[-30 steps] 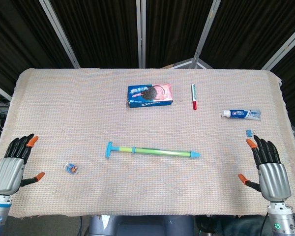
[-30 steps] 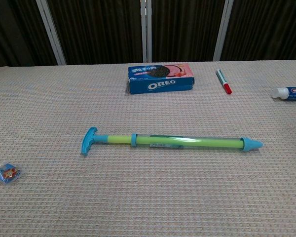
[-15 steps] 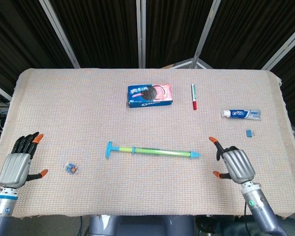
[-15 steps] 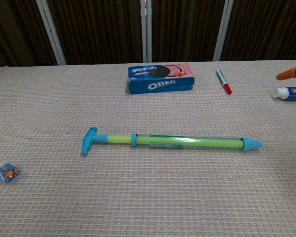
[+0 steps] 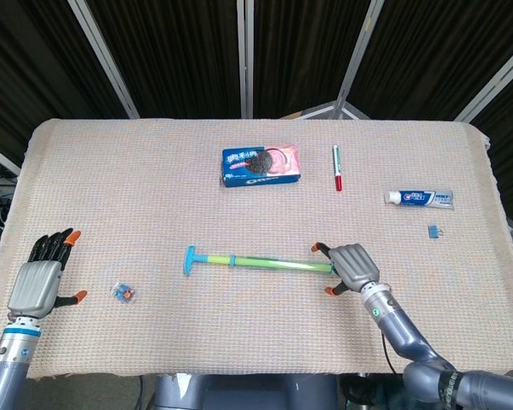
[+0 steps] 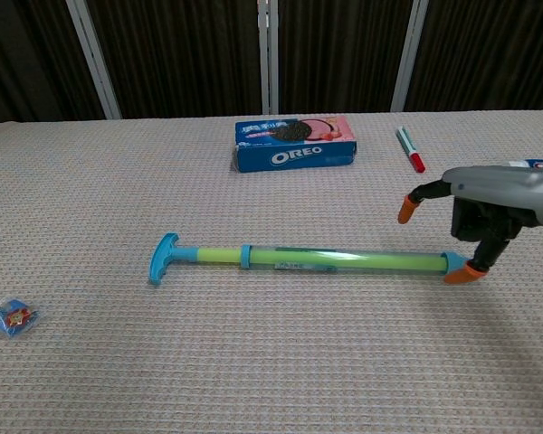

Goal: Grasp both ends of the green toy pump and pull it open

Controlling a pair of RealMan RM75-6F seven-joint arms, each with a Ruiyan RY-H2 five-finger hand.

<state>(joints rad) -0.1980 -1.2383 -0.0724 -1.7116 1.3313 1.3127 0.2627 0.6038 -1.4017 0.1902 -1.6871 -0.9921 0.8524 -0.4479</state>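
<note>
The green toy pump [image 5: 265,262] [image 6: 299,259] lies flat across the table's middle, its blue T-handle [image 5: 190,260] [image 6: 163,258] at the left end. My right hand [image 5: 349,266] [image 6: 489,203] hovers over the pump's nozzle end with fingers spread, covering the tip. One orange fingertip [image 6: 462,274] sits right at the nozzle; nothing is gripped. My left hand [image 5: 38,286] is open near the table's left front edge, far from the handle, and shows only in the head view.
An Oreo box [image 5: 261,166] [image 6: 294,143] lies behind the pump. A red-capped marker [image 5: 335,167] [image 6: 410,149] and a toothpaste tube [image 5: 419,198] are at the back right, near a small blue clip [image 5: 433,231]. A small wrapped sweet [image 5: 124,293] [image 6: 12,317] sits front left.
My right hand has swept left from the table's right edge to the pump's nozzle end. The left hand has shifted only slightly. The pump has not moved.
</note>
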